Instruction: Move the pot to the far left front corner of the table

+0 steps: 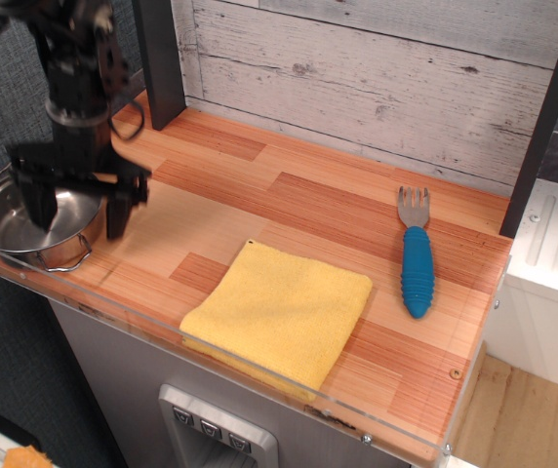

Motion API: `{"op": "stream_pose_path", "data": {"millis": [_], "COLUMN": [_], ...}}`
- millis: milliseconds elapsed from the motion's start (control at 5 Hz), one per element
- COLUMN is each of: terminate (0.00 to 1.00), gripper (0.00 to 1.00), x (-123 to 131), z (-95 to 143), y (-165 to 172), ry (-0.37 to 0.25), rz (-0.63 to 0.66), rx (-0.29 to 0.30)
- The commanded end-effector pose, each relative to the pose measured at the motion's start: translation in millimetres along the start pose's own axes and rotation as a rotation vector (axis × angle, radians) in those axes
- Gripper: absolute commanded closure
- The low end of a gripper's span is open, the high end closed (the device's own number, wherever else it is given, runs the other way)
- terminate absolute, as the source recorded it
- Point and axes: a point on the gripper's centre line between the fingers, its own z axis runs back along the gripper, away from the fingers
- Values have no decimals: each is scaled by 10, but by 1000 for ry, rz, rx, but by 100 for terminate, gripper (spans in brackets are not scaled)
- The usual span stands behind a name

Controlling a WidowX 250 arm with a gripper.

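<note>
A black robot gripper [77, 202] hangs over the front left corner of the table [289, 210], blurred with motion. Its two fingers are spread wide apart and hold nothing. One finger [42, 200] points down over the bowl of the pot [31, 226]; the other finger [118, 207] points down outside the pot's right wall, above the bare wood. Whether either fingertip touches the pot cannot be told through the blur. The arm rises from the gripper toward the top left edge of the view, with a black cable looping at its right side.

The pot is small, shallow, round and shiny steel. It sits upright at the front left corner of the table, close against the clear acrylic rim [220, 349] that runs along the front edge. A thin wire loop handle sticks out on its front side, near the rim.

A folded yellow cloth [277, 314] lies flat near the middle of the front edge, well apart from the pot. A fork [416, 252] with a ribbed blue handle lies toward the right edge, its grey metal tines pointing to the back edge. A whitewashed plank wall [377, 78] stands along the back edge.
</note>
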Motion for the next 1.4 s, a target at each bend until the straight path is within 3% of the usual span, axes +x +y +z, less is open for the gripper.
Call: {"op": "stream_pose_path", "data": {"millis": [0,600,1000,1200], "terminate": [0,0,0,100], "gripper": [0,0,0,0], "x": [221,136,120,120], "z": [549,969,1047,1047], "y": [68,83,157,157], "ry": [-86,-65,-68,-68], "rz": [34,29,53,53], "rx": [-54,-30,-40,-40]}}
